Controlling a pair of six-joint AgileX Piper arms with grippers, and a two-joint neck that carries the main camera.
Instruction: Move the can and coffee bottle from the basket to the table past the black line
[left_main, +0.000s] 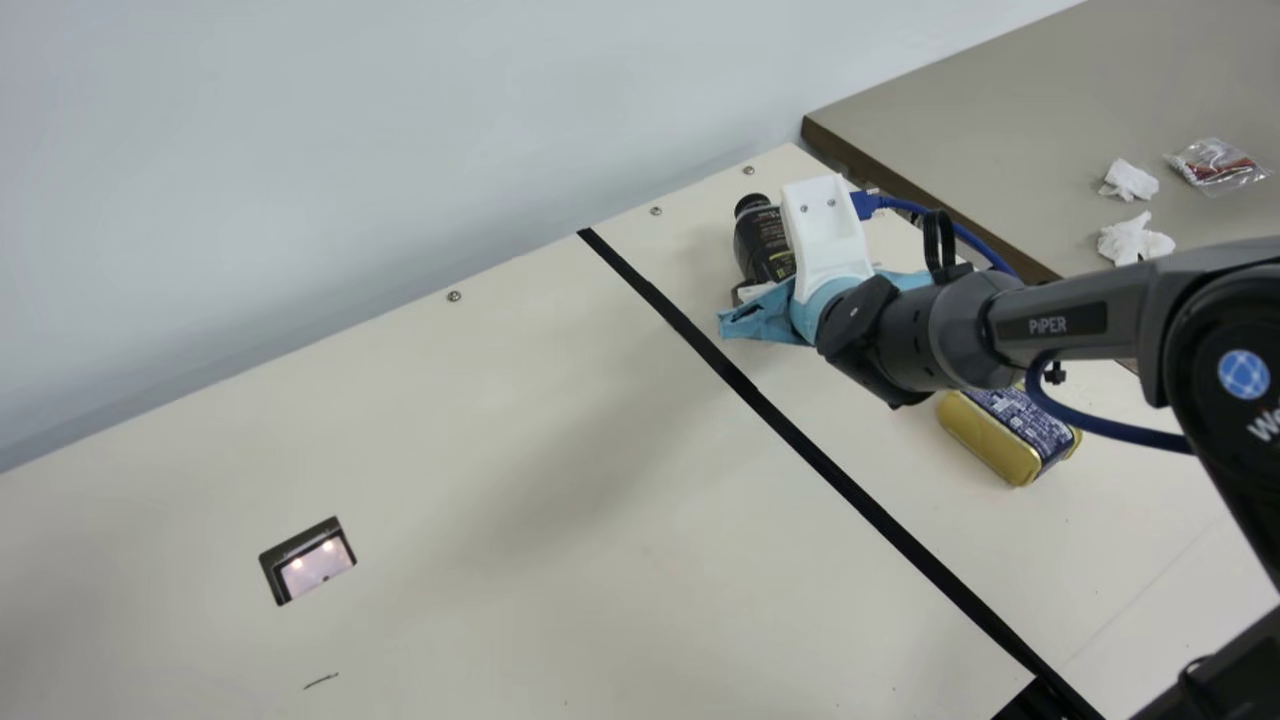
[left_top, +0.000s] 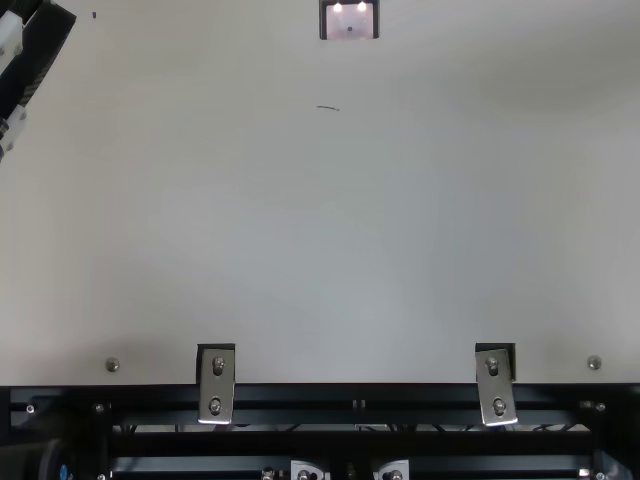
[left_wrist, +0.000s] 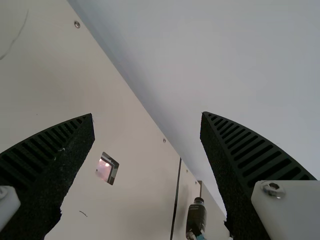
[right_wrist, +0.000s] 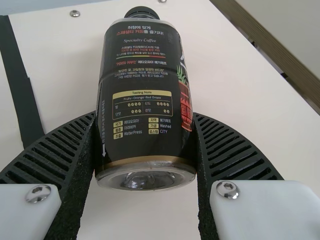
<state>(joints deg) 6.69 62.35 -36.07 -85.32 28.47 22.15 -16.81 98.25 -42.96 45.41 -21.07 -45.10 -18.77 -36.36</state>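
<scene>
Black coffee bottle (right_wrist: 142, 90): clamped between the ribbed fingers (right_wrist: 65, 145) of my right gripper (left_main: 775, 308), cap directed away from the wrist. Location: past the black line (left_main: 760, 398), near the table's far edge. Gold-and-blue can (left_main: 990, 437): seated on the cream table (left_main: 500, 430), likewise past the line, apart from the bottle. My left gripper (left_top: 38, 55): fingers spread wide apart.

On the cream table (left_main: 480, 420), crossed by a black line (left_main: 870, 504), lies a gold-and-blue can (left_main: 985, 438).
</scene>
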